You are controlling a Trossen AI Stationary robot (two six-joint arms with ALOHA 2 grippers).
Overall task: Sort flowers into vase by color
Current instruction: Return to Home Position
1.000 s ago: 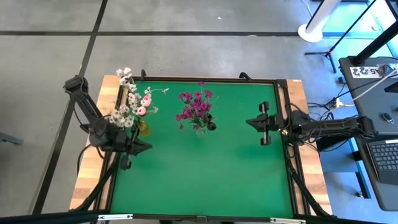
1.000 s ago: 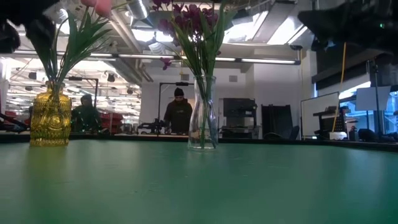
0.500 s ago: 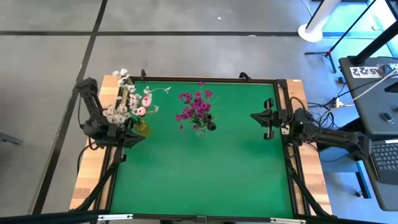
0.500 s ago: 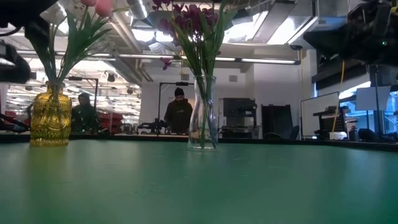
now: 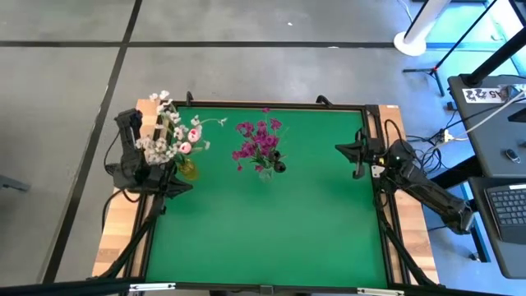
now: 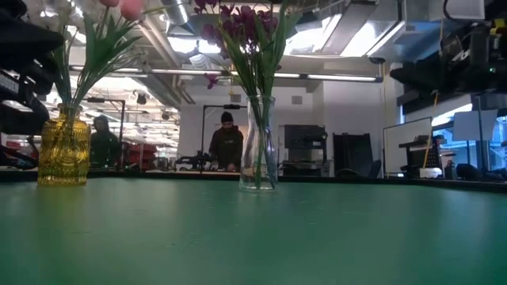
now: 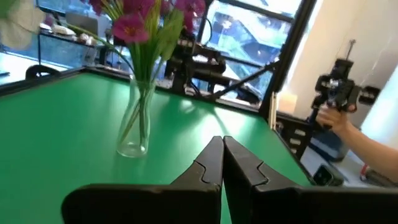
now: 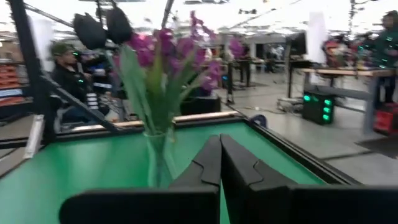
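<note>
A clear glass bottle vase stands on the green-topped table, holding the magenta-purple flowers. Well to its left, by the table's edge, the yellow ribbed glass vase holds the white and pink flowers. The left gripper sits just beside that vase. The right gripper hangs far to the clear vase's right, at the table's opposite edge.

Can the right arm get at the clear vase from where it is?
Probably yes. The right gripper, shut at the right edge of the green mat, faces the clear vase, with only bare mat between them. The purple flowers spread over the vase, so coming in low from the side looks freer.
</note>
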